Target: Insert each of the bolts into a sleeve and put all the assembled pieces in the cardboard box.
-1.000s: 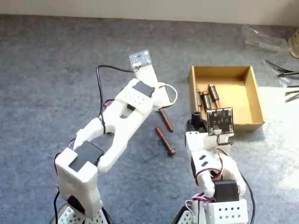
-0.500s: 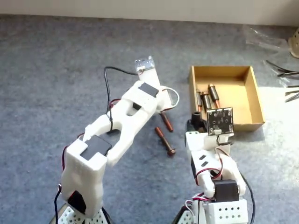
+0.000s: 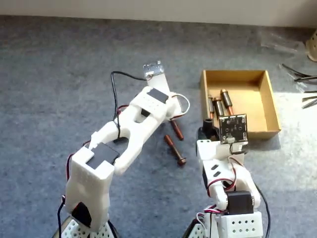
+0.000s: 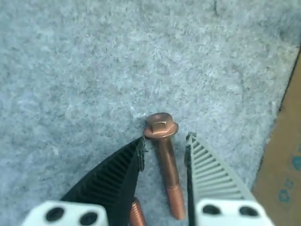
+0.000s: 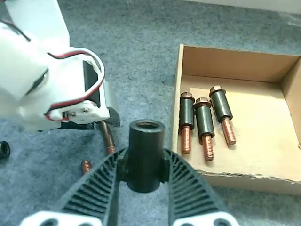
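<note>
Closing off-centre, the left claw point(image 4: 165, 139), apart astride the bolt point(image 4: 167, 165) on the carpet point(image 4: 70, 56), could roll or skew it. The bolt's long axis runs along the jaws, head pointing away from the claw. The right claw point(image 5: 144, 157) is clamped on an upright sleeve point(image 5: 146, 139).

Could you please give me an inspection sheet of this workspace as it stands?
Surface: grey carpet, flat.
Job's things: cardboard box holds three assembled pieces; one bolt lies between the fingers of the left gripper; second bolt loose on the carpet; sleeve held.
Clutter: metal tools and clear plastic to the right of the box in the high view.
Grippers: left gripper open astride the bolt; right gripper shut on the sleeve.
Cables: black cable loops up off the carpet.
Surroundings: pale wall strip at the far edge.
</note>
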Available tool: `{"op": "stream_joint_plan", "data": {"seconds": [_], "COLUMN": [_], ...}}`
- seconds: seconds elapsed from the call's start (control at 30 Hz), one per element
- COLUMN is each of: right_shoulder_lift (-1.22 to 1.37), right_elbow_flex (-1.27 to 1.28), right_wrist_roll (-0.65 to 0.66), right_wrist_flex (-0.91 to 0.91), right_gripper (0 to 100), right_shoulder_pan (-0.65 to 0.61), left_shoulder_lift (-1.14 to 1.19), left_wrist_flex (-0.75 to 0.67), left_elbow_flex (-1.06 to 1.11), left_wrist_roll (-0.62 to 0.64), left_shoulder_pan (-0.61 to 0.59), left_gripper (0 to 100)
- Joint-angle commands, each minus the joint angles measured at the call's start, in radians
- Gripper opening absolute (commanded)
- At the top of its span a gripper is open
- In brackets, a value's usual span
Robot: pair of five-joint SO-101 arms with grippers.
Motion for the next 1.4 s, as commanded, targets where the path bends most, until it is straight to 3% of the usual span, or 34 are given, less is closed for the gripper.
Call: {"op": "stream_joint_plan", "data": {"seconds": [0.0,0.2,0.37,0.67,0.8,1.03,1.23,1.37], "right_shoulder_lift": [-0.012,-0.012,-0.012,-0.012,-0.012,-0.012,-0.012,-0.012], "right_elbow_flex": [-0.013,-0.013,-0.013,-0.013,-0.012,-0.012,0.05,0.096], "right_wrist_roll": [-0.005,-0.005,-0.005,-0.005,-0.005,-0.005,-0.003,0.003], "right_wrist_flex": [-0.036,-0.036,-0.036,-0.036,-0.036,-0.039,-0.15,-0.191], "right_gripper": [0.3,0.3,0.3,0.3,0.3,0.3,0.3,0.3], "right_shoulder_pan": [0.012,0.012,0.012,0.012,0.012,0.007,0.004,-0.077], "left_shoulder_lift": [-0.01,0.019,0.099,0.127,0.119,0.119,0.096,-0.001], "left_wrist_flex": [0.009,0.005,0.011,0.112,0.133,0.169,0.19,0.19], "left_elbow_flex": [-0.044,-0.053,-0.137,-0.217,-0.219,-0.219,-0.228,-0.188], "left_wrist_roll": [0.011,0.011,0.006,0.002,-0.127,-0.288,-0.411,-0.535], "left_shoulder_pan": [0.018,0.018,0.012,0.01,0.01,0.013,-0.008,-0.007], "left_gripper": [14,14,8,7,0,0,0,0]}}
